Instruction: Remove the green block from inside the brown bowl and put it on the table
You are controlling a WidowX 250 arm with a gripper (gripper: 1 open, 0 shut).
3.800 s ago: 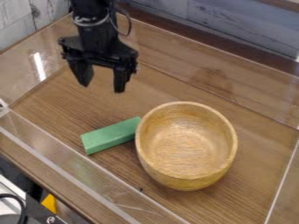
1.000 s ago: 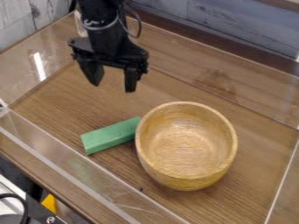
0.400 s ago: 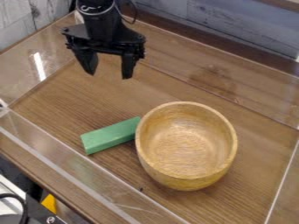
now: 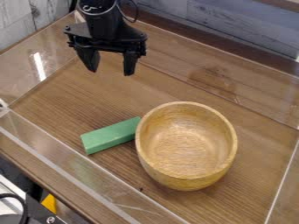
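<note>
A brown wood-grain tabletop (image 4: 198, 87) fills the view, fenced by clear acrylic walls (image 4: 70, 188) along its edges, with a pale planked surface behind the far wall. On the near right part of the tabletop sits the brown bowl (image 4: 187, 145), round, thick-walled and upright, its grained inside bare. The green block (image 4: 111, 136) lies flat on the tabletop just to the left of the bowl, outside it, its right end at or almost at the bowl's outer wall; whether they touch cannot be told. The black gripper (image 4: 107, 65) hangs above the far left part of the tabletop, pointing down, its fingers spread wide with nothing between them, well apart from both block and bowl.
</note>
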